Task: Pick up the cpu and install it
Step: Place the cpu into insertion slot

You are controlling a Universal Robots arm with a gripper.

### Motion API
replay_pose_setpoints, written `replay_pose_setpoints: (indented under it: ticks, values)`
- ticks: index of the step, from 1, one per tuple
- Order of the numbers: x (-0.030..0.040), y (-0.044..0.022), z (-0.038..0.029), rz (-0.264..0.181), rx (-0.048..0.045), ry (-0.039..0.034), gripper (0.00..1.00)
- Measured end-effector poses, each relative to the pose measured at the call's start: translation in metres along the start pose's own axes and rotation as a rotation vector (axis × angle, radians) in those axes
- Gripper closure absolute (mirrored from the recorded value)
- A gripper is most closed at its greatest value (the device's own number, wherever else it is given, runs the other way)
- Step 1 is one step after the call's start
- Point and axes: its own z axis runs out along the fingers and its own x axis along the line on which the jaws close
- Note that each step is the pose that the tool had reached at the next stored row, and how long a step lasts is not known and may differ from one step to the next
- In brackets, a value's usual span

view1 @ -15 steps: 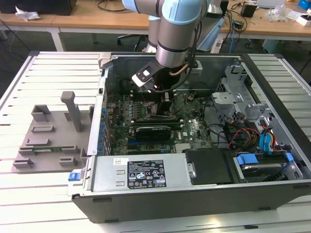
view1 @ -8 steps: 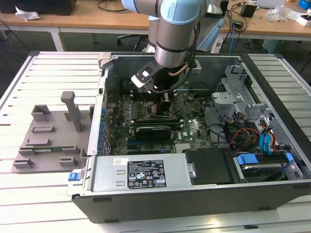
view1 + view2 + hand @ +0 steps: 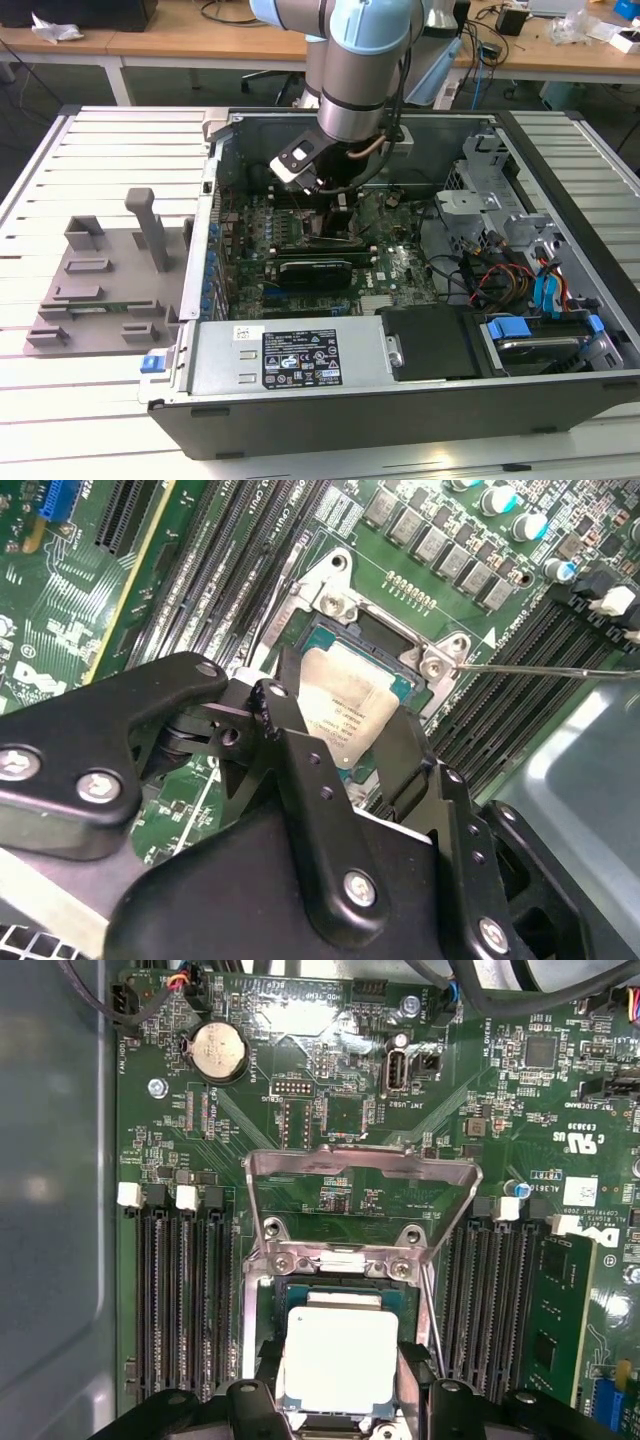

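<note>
We see the gripper clamped on opposite edges of the cpu, holding it flat over the socket far inside the case, the load plate flipped back, apparently to admit it.

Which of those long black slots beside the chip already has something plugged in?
The outermost one, filled by a green card; the other slots flanking the cpu sit bare.

Bright, even light.
Glare whitens the cpu in the first wrist view; soft shadow fills the computer case.
</note>
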Motion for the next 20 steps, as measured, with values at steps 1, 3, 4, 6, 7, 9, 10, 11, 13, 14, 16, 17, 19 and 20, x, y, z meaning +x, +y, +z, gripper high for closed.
replay_pose_setpoints:
  ticks: [1, 3, 4, 6, 7, 9, 10, 11, 13, 14, 16, 17, 19, 20]
  values:
    - [0.0000, 0.0000, 0.0000, 0.000, 0.0000, -0.0001, 0.47]
    - [0.0001, 0.0001, 0.0001, 0.000, -0.0001, 0.0001, 0.47]
    - [0.0001, 0.0001, 0.0002, 0.000, -0.0001, 0.0001, 0.47]
    - [0.0001, 0.0001, 0.0003, 0.000, -0.0001, 0.0002, 0.45]
    - [0.0001, 0.0001, 0.0003, 0.000, -0.0001, 0.0001, 0.39]
    - [0.0002, 0.0001, 0.0004, 0.000, -0.0002, 0.0002, 0.39]
    - [0.0014, 0.0002, 0.0005, 0.000, -0.0002, 0.0004, 0.39]
    - [0.0021, 0.0002, 0.0004, 0.000, -0.0001, 0.0001, 0.39]
    - [0.0039, 0.0003, 0.0004, 0.000, -0.0001, 0.0001, 0.39]
    - [0.0039, 0.0003, 0.0003, 0.000, -0.0001, 0.0002, 0.39]
    - [0.0040, 0.0003, 0.0001, 0.000, -0.0001, -0.0002, 0.39]
    - [0.0040, 0.0002, -0.0015, 0.000, -0.0001, -0.0003, 0.39]
    - [0.0039, -0.0003, -0.0065, 0.000, 0.0000, -0.0012, 0.39]
    - [0.0038, -0.0008, -0.0125, 0.000, 0.0000, -0.0024, 0.39]
